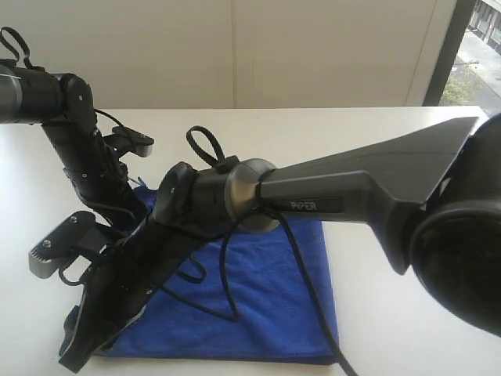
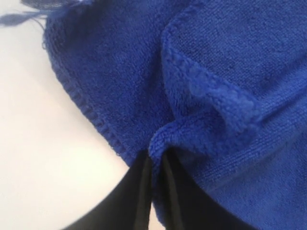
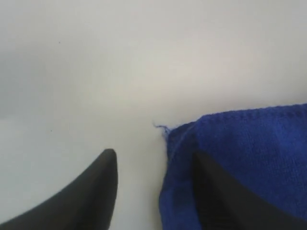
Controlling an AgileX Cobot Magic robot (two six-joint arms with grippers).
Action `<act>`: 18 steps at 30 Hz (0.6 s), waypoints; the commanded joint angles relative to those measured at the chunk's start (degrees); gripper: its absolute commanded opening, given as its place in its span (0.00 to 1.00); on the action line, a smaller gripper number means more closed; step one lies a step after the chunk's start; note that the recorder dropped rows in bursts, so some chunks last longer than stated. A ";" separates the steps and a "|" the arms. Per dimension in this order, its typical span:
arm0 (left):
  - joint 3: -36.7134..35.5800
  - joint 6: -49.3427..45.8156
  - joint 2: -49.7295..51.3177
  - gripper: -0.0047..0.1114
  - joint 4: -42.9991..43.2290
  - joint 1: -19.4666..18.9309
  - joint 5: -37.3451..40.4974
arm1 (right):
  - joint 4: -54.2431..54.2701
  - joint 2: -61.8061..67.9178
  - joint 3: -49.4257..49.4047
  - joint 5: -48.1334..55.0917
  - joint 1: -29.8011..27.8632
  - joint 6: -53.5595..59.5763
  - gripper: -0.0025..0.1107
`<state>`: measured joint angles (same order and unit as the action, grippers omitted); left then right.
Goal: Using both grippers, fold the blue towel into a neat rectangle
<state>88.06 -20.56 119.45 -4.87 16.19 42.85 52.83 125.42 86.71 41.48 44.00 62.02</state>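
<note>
You can read "PiPER" on the right arm's grey link (image 1: 315, 205). Your blue towel (image 1: 266, 298) is plush terry with a stitched hem and lies on the white worktop (image 1: 376, 133). The left end effector (image 2: 156, 165) is nearly closed, pinching a raised fold of the towel. The right end effector (image 3: 153, 163) stands wide apart at a frayed corner, gripping nothing.

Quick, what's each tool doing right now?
Left tool: closed, pinching a fold of the blue towel.
Right tool: open at the towel's corner, holding nothing.
</note>
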 commanded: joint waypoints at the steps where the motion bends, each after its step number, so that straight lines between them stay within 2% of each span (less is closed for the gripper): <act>1: -0.34 0.23 -0.12 0.16 -0.18 -0.14 0.31 | -8.50 -3.07 -0.16 2.22 -0.70 -5.68 0.44; 5: -0.34 0.23 -0.12 0.17 -0.03 -0.14 0.05 | -27.27 -5.95 -0.16 2.21 -2.76 -21.96 0.44; 7: -0.34 0.23 -0.12 0.17 -0.03 -0.14 0.05 | -32.62 -6.31 -0.16 1.69 -3.89 -27.24 0.44; 18: -0.34 -0.18 -0.12 0.17 4.06 -0.14 -4.75 | -32.35 -5.86 -6.71 -5.69 -5.16 -28.31 0.44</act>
<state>88.06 -20.56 119.45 -1.39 16.19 39.03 20.60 119.71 81.70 38.15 39.00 34.00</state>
